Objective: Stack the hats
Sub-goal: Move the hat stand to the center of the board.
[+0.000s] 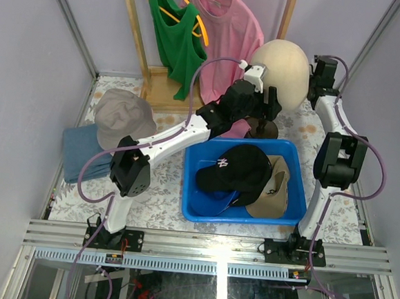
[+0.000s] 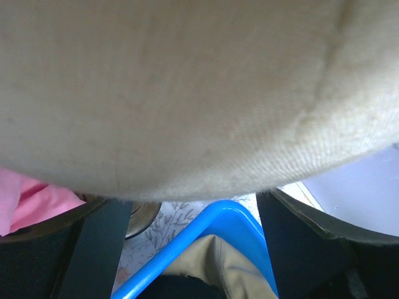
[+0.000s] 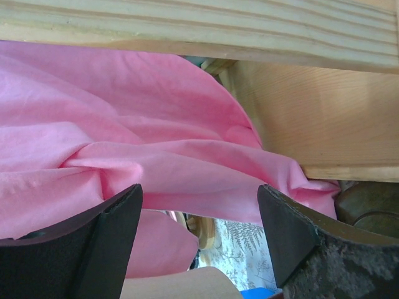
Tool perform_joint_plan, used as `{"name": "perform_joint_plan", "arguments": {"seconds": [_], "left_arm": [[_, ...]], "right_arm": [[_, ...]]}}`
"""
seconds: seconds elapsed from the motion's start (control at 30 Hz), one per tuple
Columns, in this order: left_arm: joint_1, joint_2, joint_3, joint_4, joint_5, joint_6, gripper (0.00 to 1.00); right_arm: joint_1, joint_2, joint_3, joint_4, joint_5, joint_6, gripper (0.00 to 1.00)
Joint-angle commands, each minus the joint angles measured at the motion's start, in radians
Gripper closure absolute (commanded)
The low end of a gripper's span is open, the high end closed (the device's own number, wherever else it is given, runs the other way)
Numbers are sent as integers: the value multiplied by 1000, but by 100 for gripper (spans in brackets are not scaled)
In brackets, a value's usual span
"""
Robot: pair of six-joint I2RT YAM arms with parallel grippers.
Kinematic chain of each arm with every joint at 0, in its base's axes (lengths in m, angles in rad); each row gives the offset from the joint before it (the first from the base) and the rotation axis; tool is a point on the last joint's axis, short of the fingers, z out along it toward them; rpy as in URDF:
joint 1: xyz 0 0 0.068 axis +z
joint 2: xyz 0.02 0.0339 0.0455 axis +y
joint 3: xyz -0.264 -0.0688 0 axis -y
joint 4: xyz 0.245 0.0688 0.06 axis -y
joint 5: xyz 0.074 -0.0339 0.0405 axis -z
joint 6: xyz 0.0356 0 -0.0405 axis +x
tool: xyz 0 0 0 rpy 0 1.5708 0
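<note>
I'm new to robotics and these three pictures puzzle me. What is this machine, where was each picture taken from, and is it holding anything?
The machine is a two-armed robot. The wide picture looks down from above; the other two come from a camera on each wrist. A blue bin holds a black cap and a khaki cap; a grey bucket hat lies at the left. The left gripper is open close to a cream mannequin head; the right gripper is open near pink fabric. Neither holds anything.

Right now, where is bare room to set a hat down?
Bare floral tablecloth shows left of the blue plastic bin, beside the left arm, and behind the bin's right corner, near the cream mannequin head. The bin is crowded.
</note>
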Motion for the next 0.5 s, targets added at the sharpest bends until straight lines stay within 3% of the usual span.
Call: {"name": "perform_joint_plan", "arguments": {"seconds": [0.0,0.17,0.47], "left_arm": [[-18,-42,10,181,81,70,22],[-2,-101,-76,205,77,74,22],[1,-135,-100,186,86,66,22]], "right_arm": [[173,-7,74,35,-204,9,17],[202,15,92,43,-208,20,17],[249,26,113,32,-208,18,17]]}}
